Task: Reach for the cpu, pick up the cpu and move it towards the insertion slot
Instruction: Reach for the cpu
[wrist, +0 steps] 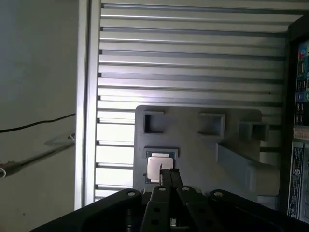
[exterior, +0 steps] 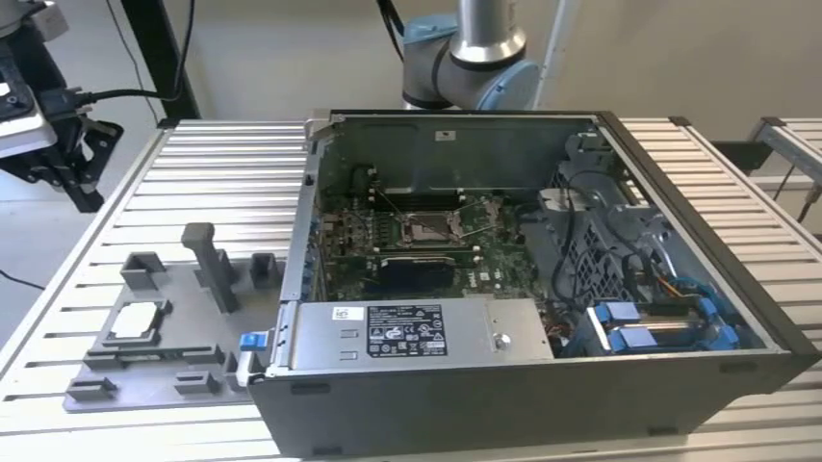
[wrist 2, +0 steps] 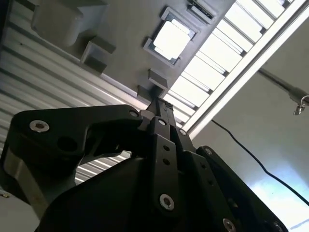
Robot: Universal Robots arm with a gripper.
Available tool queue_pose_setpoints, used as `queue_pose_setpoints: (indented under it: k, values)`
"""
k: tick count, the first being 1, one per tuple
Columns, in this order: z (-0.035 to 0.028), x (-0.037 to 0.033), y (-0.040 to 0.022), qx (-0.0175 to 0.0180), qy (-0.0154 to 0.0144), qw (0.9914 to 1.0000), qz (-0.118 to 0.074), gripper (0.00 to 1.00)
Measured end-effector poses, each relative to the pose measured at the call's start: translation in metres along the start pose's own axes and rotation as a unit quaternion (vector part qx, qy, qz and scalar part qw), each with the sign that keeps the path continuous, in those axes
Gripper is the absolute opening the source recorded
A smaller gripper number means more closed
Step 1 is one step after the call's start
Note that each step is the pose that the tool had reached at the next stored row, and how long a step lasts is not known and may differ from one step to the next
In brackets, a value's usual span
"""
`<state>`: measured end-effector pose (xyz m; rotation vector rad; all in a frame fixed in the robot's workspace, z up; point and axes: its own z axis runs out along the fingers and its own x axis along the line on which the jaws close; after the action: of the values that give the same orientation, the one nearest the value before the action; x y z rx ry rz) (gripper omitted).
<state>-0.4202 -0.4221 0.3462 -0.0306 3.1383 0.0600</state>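
silvery cpu [wrist: 153, 169] in fixture [wrist: 203, 145], insertion slot [exterior: 422, 227] inside case [exterior: 514, 390].

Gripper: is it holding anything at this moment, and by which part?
Nothing is held. The gripper is shut with nothing in it. The cpu lies flat in a recess of the grey fixture, apart from the gripper.

Fixture plate [exterior: 187, 327] on slatted table [exterior: 218, 164]: cpu [exterior: 139, 320] sits in a shallow recess, open from above, with low blocks [exterior: 141, 269] around it. A tall upright post [exterior: 206, 260] stands between the recess and the computer case [exterior: 514, 404]. The case is open upward, and its side wall [exterior: 299, 241] rises between fixture and motherboard. The insertion slot [exterior: 424, 228] is reachable from above, hemmed in by the power supply [exterior: 411, 332] on the near side and the drive cage with cables [exterior: 603, 221] on the exterior view's right. The gripper [wrist: 169, 175] hangs over the cpu with open air between.
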Motion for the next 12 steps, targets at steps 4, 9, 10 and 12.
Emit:
queue_pose_setpoints:
  k: [4,9,10,12]
  values:
    - [0.0000,0.0001,0.0000,0.0000,0.0000,1.00000,0.000,0.00]
    - [-0.0001,0.0003,0.0000,0.0000,0.0001,1.00000,-0.001,0.00]
    - [-0.0001,0.0003,0.0000,0.0000,0.0001,1.00000,-0.001,0.00]
    - [0.0000,0.0003,0.0000,0.0000,0.0001,1.00000,-0.001,0.00]
